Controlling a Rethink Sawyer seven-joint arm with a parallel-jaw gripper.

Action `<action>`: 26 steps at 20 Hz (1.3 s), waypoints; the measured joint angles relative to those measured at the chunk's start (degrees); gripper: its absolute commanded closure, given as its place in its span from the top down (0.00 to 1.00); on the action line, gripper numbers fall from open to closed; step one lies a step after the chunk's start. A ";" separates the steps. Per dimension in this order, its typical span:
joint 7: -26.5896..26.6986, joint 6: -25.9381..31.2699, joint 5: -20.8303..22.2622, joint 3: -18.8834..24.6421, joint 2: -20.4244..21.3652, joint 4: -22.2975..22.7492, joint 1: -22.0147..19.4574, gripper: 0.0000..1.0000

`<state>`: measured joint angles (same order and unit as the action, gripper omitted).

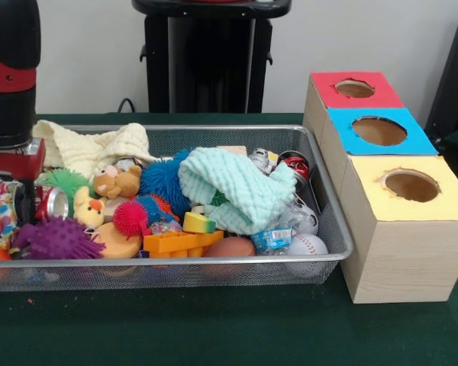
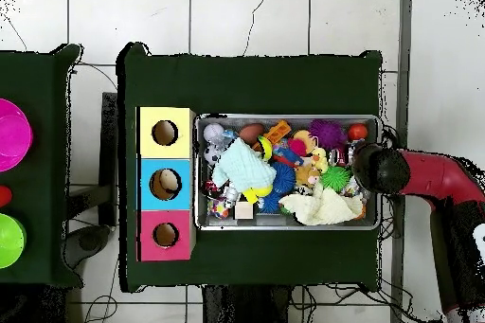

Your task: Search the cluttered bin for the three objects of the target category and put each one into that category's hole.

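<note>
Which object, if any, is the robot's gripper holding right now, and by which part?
It cannot be told. The arm hangs over the end of the wire bin farthest from the boxes, and its own bulk hides the gripper in the overhead view, and the front view shows its fingers open but not whether anything is between them; the mint-green cloth lies unheld.

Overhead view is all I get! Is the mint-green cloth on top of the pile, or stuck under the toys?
Observer: On top. In the front view the mint-green cloth is draped over the toys in the bin, and I can see nothing lying on it.
Operator: What about the cream cloth?
Observer: The cream cloth is bunched up against the bin's far wall, right beside the arm.
Operator: Is the yellow hole easy to get to?
Observer: The yellow-topped box stands taller than the bin's rim, so a cloth would probably have to be lifted up to the yellow hole.
</note>
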<state>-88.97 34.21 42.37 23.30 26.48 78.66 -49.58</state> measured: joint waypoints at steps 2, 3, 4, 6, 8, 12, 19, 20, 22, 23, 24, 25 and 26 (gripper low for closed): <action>0.00 -0.77 1.26 -0.02 -1.36 -0.81 0.00 1.00; 0.00 -1.18 1.90 -0.02 -2.19 -1.26 0.00 1.00; 0.00 -1.60 2.55 -0.02 -3.02 -1.71 0.00 0.00; 0.00 -1.78 2.85 -0.03 -3.44 -2.05 0.01 0.00; 0.00 -1.88 3.07 -0.02 -3.79 -2.37 0.01 0.00; 0.00 -1.87 3.14 -0.02 -4.15 -2.94 0.01 0.00; 0.00 1.09 2.36 -0.05 -2.97 -2.69 0.36 0.00; 0.00 3.58 1.60 -0.07 -2.17 -2.52 0.61 0.00; 0.00 10.10 -0.22 -0.11 -0.34 -2.47 1.34 0.00; 0.00 12.21 -0.80 -0.12 0.24 -2.48 1.59 0.00; 0.00 15.14 -1.59 -0.12 1.03 -2.47 1.94 0.00; 0.00 19.54 -2.81 -0.11 2.23 -2.47 2.49 0.00; 0.00 21.67 -3.42 -0.11 2.85 -2.45 2.76 0.00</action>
<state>-88.97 55.88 38.95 23.19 29.32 76.21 -46.82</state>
